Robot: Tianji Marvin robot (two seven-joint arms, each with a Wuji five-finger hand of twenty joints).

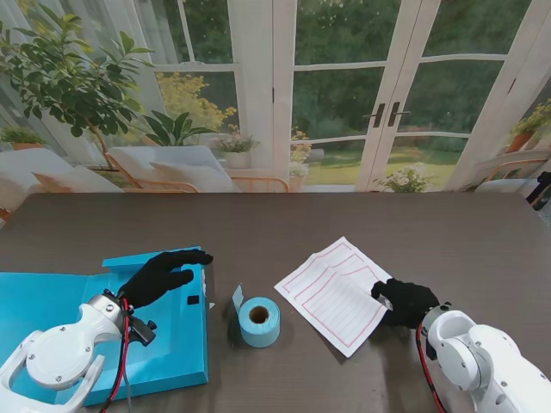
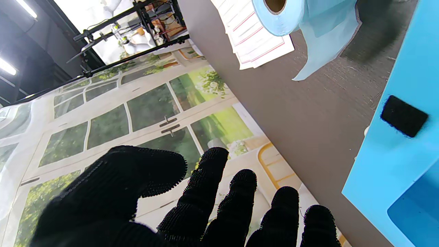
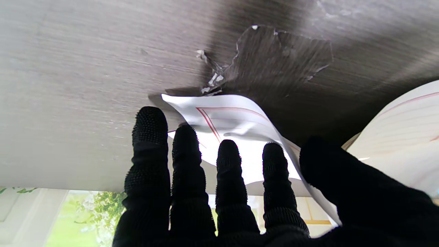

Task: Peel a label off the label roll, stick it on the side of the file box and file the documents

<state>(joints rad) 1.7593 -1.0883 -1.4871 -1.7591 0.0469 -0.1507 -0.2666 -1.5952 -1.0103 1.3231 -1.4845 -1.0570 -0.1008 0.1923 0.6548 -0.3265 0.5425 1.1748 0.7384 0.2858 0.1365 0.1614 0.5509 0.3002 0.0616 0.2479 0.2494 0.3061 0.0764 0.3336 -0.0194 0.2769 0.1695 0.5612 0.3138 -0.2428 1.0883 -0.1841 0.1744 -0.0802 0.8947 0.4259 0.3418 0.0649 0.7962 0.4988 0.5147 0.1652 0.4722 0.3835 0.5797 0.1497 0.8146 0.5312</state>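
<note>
1. Lying flat at the near left of the table (image 1: 482, 232), the blue file box (image 1: 52, 297) is open; a small black square patch (image 1: 193, 300) sits near its right edge.
2. L hand (image 1: 159, 275) is over the box's right part w/ fingers stretched out and spread; it has hold of nothing. In the L wrist view the fingers (image 2: 236, 202) are apart, w/ only air in front.
3. Label roll (image 1: 259, 321) stands just right of the box, not touching it; a short blue tail of tape lifts off its left side.
4. Documents (image 1: 331, 288), white sheets w/ red lines, lie right of the roll, a bit apart.
5. R hand (image 1: 405, 301) is at the near right corner of the sheets. In the R wrist view its fingers (image 3: 226, 164) and thumb are still apart at the curled-up paper corner, so it does not grip the sheets yet.
</note>
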